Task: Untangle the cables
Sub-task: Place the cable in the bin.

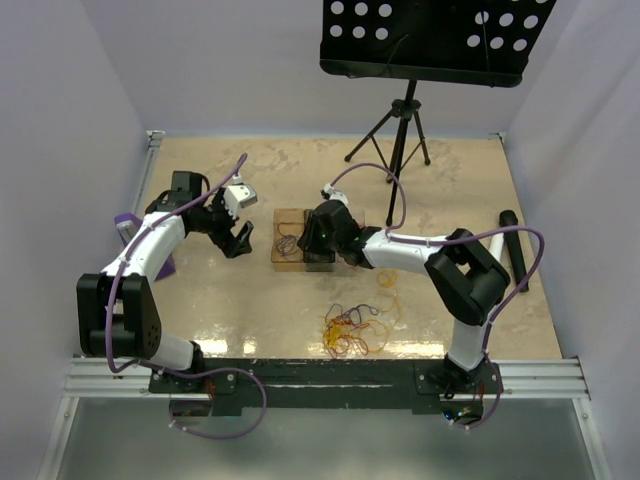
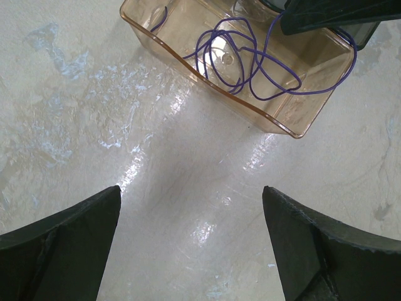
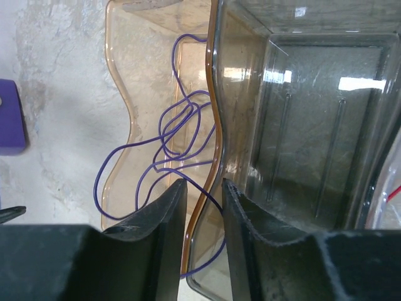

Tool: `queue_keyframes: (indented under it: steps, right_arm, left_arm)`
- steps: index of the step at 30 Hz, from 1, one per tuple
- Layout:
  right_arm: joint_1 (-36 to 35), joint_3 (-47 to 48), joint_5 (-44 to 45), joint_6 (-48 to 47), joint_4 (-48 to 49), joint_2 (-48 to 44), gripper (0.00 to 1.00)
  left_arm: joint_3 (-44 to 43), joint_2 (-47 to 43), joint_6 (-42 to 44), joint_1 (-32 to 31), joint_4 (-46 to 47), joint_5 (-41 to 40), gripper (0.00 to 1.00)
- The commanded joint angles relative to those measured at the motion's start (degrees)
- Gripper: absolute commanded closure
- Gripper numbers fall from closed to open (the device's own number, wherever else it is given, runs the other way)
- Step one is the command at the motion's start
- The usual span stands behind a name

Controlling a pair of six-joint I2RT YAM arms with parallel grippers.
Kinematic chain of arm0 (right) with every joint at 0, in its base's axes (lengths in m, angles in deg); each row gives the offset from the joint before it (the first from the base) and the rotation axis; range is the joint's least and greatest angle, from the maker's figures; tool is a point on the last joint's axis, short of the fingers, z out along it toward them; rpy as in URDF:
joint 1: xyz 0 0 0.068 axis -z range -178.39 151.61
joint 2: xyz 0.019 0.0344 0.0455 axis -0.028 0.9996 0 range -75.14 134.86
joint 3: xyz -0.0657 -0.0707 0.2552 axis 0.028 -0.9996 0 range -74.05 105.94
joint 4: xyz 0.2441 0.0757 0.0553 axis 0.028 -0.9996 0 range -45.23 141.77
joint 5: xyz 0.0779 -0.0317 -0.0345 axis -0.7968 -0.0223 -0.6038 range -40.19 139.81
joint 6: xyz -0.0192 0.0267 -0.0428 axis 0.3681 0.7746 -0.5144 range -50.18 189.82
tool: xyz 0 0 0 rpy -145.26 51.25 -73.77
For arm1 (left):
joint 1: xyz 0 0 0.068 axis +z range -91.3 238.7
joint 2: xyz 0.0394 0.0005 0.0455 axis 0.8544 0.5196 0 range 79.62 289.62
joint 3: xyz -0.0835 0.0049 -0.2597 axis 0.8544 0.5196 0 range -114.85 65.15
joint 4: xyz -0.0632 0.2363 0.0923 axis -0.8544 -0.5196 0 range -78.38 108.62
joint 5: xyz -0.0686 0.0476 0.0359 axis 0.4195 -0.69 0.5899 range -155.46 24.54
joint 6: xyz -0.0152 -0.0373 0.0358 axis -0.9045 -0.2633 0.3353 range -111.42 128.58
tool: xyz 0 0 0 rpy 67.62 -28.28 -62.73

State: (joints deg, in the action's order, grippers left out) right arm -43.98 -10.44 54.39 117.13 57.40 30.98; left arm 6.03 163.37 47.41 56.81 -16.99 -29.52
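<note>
Item: left hand (image 2: 191, 200), fingers wide apart, hung over the desk (image 2: 94, 94) beside an amber tray (image 2: 293, 130). Item: right hand (image 3: 203, 187), fingers nearly together at that tray's wall; whether clamped, I could not tell. One purple cable (image 3: 168, 128) lay looped inside; other cables (image 1: 352, 330) lay heaped near the desk's front.

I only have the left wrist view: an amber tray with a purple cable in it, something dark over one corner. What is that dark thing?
Observer: The right gripper; the top view shows it reaching onto the tray.
Operator: Does it have the purple cable?
Observer: In its wrist view the purple cable runs into the narrow gap between its jaws, beside the tray's wall; whether it is pinched I cannot tell.
Operator: Where are the other cables?
Observer: A yellow, orange and red heap lies near the arm bases, apart from the tray.
</note>
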Motion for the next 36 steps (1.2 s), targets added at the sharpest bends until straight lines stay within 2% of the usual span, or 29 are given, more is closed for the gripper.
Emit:
queue_keyframes:
  steps: [1, 6, 13, 20, 27, 36]
  right_arm:
    - [0.06, 1.86, 2.54, -0.55, -0.70, -4.61, 0.69]
    - [-0.03, 3.09, 3.86, -1.43, -2.11, -5.14, 0.87]
    - [-0.12, 4.85, 3.51, -2.13, -2.20, -4.88, 1.00]
    - [-1.96, 9.50, 4.99, -3.36, -4.04, -1.63, 1.00]
    - [-4.33, 15.74, 14.56, -3.98, -13.52, 5.14, 1.00]
    - [-4.69, 12.23, 21.69, -3.62, -16.44, 2.51, 1.00]
  left_arm:
    - [-0.04, -1.39, 1.43, 0.66, 0.99, 1.32, 0.00]
    - [0.22, -1.13, 1.25, 0.57, 1.34, 1.41, 0.00]
    - [0.75, -1.04, 1.25, 0.75, 1.69, 1.23, 0.00]
    - [0.66, -1.04, 1.16, 0.75, 1.87, 1.23, 0.00]
    - [0.93, -1.13, 1.69, 1.19, 1.60, 1.23, 0.00]
    - [1.37, -0.34, 1.69, 1.45, 2.22, 1.94, 0.00]
